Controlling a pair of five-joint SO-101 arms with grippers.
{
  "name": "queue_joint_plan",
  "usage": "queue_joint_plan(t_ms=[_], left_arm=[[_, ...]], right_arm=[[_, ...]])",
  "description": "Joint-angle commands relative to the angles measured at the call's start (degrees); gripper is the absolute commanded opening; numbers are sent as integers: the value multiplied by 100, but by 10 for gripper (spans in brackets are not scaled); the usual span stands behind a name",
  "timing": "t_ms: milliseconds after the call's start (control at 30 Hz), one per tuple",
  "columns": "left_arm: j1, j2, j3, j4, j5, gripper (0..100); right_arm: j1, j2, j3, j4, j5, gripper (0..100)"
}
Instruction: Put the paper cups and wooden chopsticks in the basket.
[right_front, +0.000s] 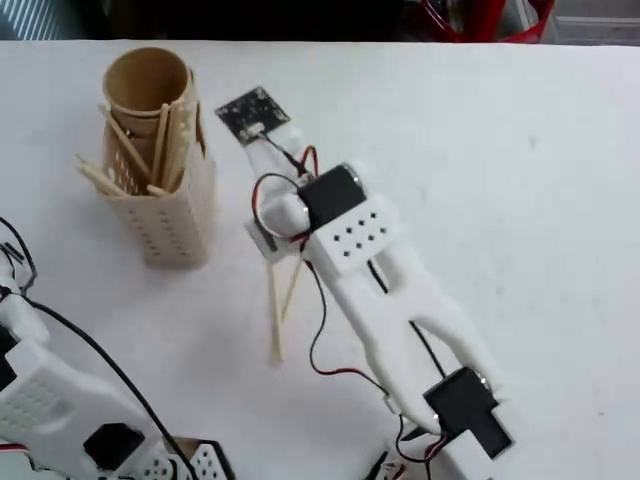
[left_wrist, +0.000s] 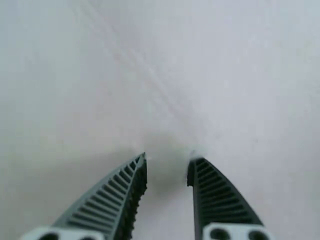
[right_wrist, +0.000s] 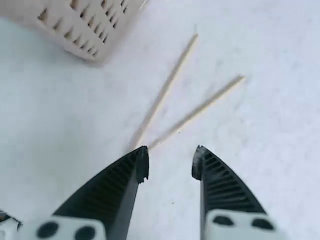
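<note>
A perforated cream basket (right_front: 165, 225) stands at the table's back left, with a brown paper cup (right_front: 148, 80) and several wooden chopsticks (right_front: 160, 140) inside it. Two loose chopsticks (right_front: 277, 310) lie on the table in a narrow V, right of the basket. My right gripper (right_wrist: 170, 162) hangs open just above their near ends, one chopstick (right_wrist: 165, 92) and the other (right_wrist: 200, 112) running ahead of the fingertips away from the basket's corner (right_wrist: 80, 25). My left gripper (left_wrist: 166, 162) is open over bare white table, nothing between its fingers.
The right arm's white body (right_front: 400, 300) stretches from the front edge to mid-table, trailing red and black wires. The left arm (right_front: 60, 410) sits at the front left corner. A small black circuit board (right_front: 252, 112) lies behind the right gripper. The table's right half is bare.
</note>
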Motion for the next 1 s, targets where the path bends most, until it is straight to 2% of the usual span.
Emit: queue_joint_plan(t_ms=[0, 400, 533, 967], left_arm=[[48, -31, -18, -9, 9, 154], [48, -31, -9, -9, 9, 154], [48, -31, -9, 18, 18, 154], [48, -31, -9, 26, 18, 154]], right_arm=[[84, -4, 870, -1033, -158, 155], [251, 4, 2892, -3055, -149, 155], [224, 101, 2963, -3152, -167, 155], [224, 2000, 1996, -2818, -176, 141]])
